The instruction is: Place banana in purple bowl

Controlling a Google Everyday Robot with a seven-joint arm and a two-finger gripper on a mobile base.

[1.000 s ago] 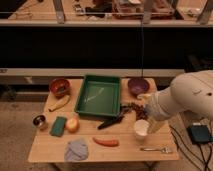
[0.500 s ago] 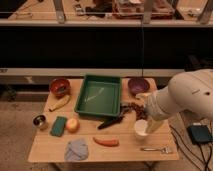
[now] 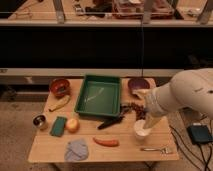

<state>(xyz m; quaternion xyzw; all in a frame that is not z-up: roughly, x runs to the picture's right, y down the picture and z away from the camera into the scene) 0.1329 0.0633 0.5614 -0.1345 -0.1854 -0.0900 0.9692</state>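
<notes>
1. Small curved yellow banana with brownish ends (image 3: pixel 59 103) lying flat on the left part of the pale wooden table (image 3: pixel 125 152), touched by nothing, just in front of a round red-orange bowl (image 3: pixel 60 87) and left of a rectangular green plastic tray (image 3: pixel 100 95)
2. Round, deep, dark purple bowl (image 3: pixel 138 85) standing at the table's back right, just beyond the tray's right rim, well apart from the banana, with the tray between the two
3. Dark two-finger gripper (image 3: pixel 132 110) at the end of a bulky white robot arm (image 3: pixel 185 95) reaching in from the right, low over the table off the tray's right front corner and in front of the purple bowl; fingers spread wide, holding nothing
4. White cup (image 3: pixel 142 129) upright just in front of the gripper, under the arm's wrist
5. Dark elongated object (image 3: pixel 110 122) lying aslant near the tray's front edge, with an orange carrot (image 3: pixel 106 142) in front of it
6. At the left front, a round yellow-orange fruit (image 3: pixel 73 125), a flat green block (image 3: pixel 58 126) beside it and a small metal cup (image 3: pixel 39 121) further left; crumpled grey cloth (image 3: pixel 76 149) at the front edge
7. Small metal utensil (image 3: pixel 156 149) at the right front; dark blue box (image 3: pixel 199 134) on the floor to the table's right
</notes>
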